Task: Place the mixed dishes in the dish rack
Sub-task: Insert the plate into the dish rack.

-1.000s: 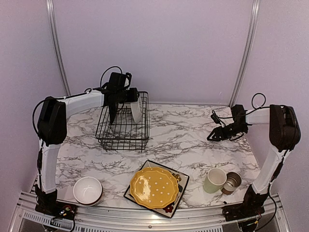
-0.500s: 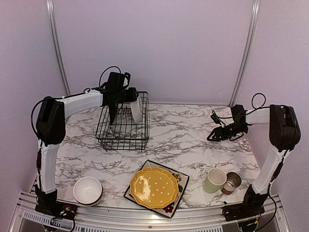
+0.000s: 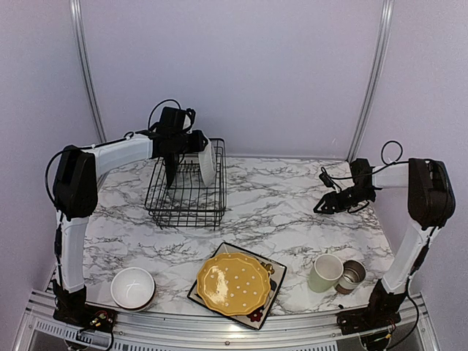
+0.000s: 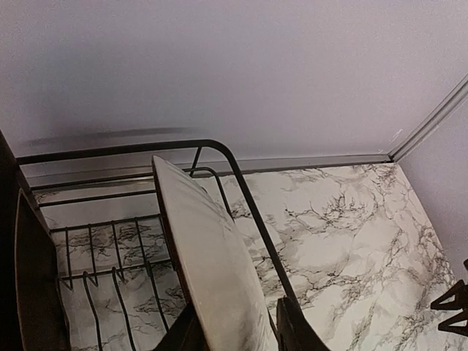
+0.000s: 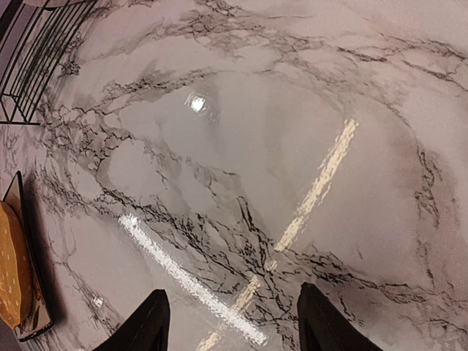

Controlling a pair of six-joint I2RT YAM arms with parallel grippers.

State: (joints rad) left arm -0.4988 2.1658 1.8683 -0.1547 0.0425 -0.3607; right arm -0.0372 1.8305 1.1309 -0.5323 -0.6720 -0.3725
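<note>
A pale plate (image 3: 208, 162) stands on edge at the right side of the black wire dish rack (image 3: 186, 210). In the left wrist view this plate (image 4: 212, 256) rises between the fingers of my left gripper (image 4: 234, 333). The left finger lies against it, and a thin gap with a rack wire (image 4: 248, 197) shows at the right finger. My left gripper (image 3: 202, 148) reaches in from above the rack. My right gripper (image 3: 322, 207) hovers open over bare marble (image 5: 241, 183) with nothing between its fingers. A yellow dotted plate (image 3: 234, 284) lies on a black-rimmed square plate (image 3: 255, 315).
A white bowl (image 3: 132, 287) sits at the front left. A pale green mug (image 3: 325, 272) and a small grey-brown cup (image 3: 352, 275) stand at the front right. The right wrist view catches the rack's corner (image 5: 36, 51) and the yellow plate's edge (image 5: 11, 270).
The left gripper's jaws have narrowed around the plate and the wrist has lifted slightly. The plate leans a little more. The right arm has not moved.
</note>
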